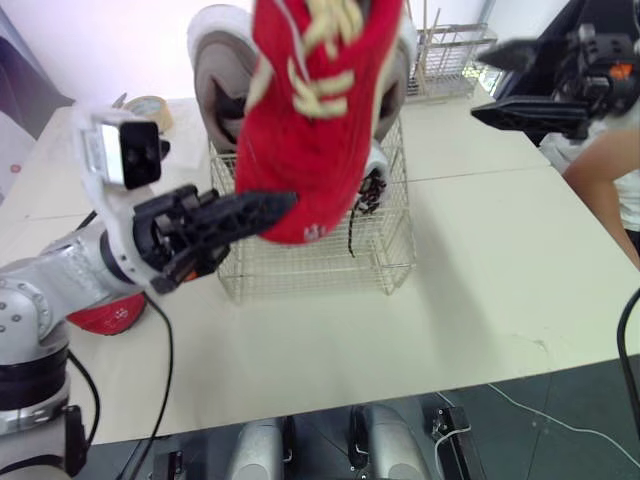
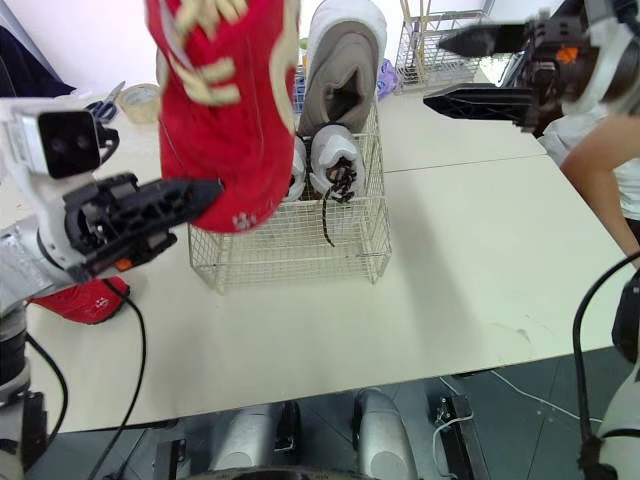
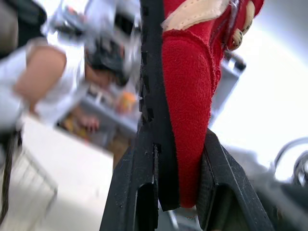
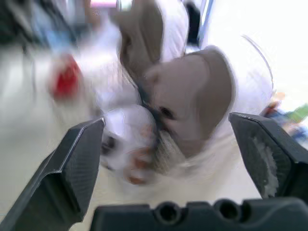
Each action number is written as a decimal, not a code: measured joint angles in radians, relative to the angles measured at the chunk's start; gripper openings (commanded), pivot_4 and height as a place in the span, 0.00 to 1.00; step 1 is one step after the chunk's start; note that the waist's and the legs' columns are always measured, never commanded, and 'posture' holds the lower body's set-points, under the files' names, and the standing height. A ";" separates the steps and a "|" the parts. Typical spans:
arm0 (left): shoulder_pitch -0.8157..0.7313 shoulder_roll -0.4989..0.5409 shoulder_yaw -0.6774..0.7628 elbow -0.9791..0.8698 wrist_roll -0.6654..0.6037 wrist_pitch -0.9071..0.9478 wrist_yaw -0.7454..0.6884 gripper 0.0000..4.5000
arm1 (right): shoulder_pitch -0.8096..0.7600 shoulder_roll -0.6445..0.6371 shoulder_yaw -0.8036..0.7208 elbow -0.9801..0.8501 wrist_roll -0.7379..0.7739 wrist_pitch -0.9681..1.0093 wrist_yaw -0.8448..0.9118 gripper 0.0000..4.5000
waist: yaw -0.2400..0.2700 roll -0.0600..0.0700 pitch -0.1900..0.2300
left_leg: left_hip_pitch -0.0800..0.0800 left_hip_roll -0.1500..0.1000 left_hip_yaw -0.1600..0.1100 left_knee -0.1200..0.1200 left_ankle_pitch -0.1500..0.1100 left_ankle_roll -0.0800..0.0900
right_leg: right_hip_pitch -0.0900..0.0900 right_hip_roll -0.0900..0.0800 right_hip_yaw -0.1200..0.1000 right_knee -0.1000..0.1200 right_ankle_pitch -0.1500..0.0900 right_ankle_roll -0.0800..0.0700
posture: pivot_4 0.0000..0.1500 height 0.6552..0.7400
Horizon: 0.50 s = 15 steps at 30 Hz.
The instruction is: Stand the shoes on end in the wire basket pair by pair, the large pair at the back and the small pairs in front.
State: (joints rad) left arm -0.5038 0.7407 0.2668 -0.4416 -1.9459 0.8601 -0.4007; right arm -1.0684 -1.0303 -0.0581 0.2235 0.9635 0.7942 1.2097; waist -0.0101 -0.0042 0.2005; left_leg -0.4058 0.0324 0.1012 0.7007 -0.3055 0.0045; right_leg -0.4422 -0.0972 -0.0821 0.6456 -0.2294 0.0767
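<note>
- The red shoe (image 1: 318, 110) is nearest to the head camera. It is lifted high in the air, above and in front of the wire basket (image 1: 310, 268), with its cream laces turned to the camera and one end pointing down.
- The left gripper (image 1: 272, 210) clamps the low end of this shoe. In the left wrist view the two black fingers (image 3: 139, 192) press on it from both sides, one on the black sole and one on the red fabric.
- The left arm comes in from the lower left. Its forearm is almost level and the gripper points to the robot's right, in front of the basket.
- The basket stands in the middle of the table (image 1: 480, 270). The large grey and white pair (image 2: 345, 70) stands on end at the back of it and rises well above the rim.
- The small white pair (image 2: 335, 160) stands just in front of the large pair (a black lace hangs down at the front wires).
- A second red shoe (image 2: 85, 300) lies on the table at the robot's left, partly hidden under the left arm.
- The right gripper (image 2: 465, 70) is held up at the robot's right, near the back of the table. It points toward the basket with its fingers spread wide and nothing between them.
- A person's arm (image 1: 600, 170) is at the right edge, below the right arm.
</note>
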 measured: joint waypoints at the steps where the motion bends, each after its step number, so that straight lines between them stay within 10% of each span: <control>1: -0.011 -0.013 -0.003 0.001 -0.001 -0.012 0.013 0.13 | 0.031 0.037 -0.058 -0.058 0.088 0.069 -0.072 0.99 | -0.004 0.000 0.000 | 0.001 0.000 0.000 0.000 0.001 -0.001 | 0.000 0.001 0.001 0.001 0.000 0.000 | 1.00 1.00; 8: -0.052 -0.099 -0.030 0.049 0.019 -0.046 0.029 0.13 | 0.124 0.307 -0.183 -0.276 0.587 0.269 -0.604 0.99 | 0.007 -0.001 -0.001 | 0.001 -0.001 -0.001 0.001 0.002 0.000 | 0.003 0.002 0.001 0.001 0.000 0.000 | 1.00 1.00; 15: -0.057 -0.131 -0.056 0.077 0.084 -0.041 -0.009 0.13 | 0.097 0.385 -0.152 -0.333 0.771 0.268 -0.837 0.99 | 0.022 -0.001 -0.001 | 0.000 -0.001 -0.001 0.001 0.001 0.002 | 0.002 0.002 0.001 0.000 0.000 0.001 | 1.00 1.00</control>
State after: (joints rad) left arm -0.5608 0.6096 0.2110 -0.3648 -1.8623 0.8194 -0.4098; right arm -0.9716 -0.6454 -0.2104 -0.1094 1.7345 1.0622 0.3730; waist 0.0121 -0.0055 0.1996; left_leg -0.4054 0.0312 0.1006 0.7015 -0.3042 0.0062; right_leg -0.4397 -0.0948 -0.0814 0.6452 -0.2291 0.0773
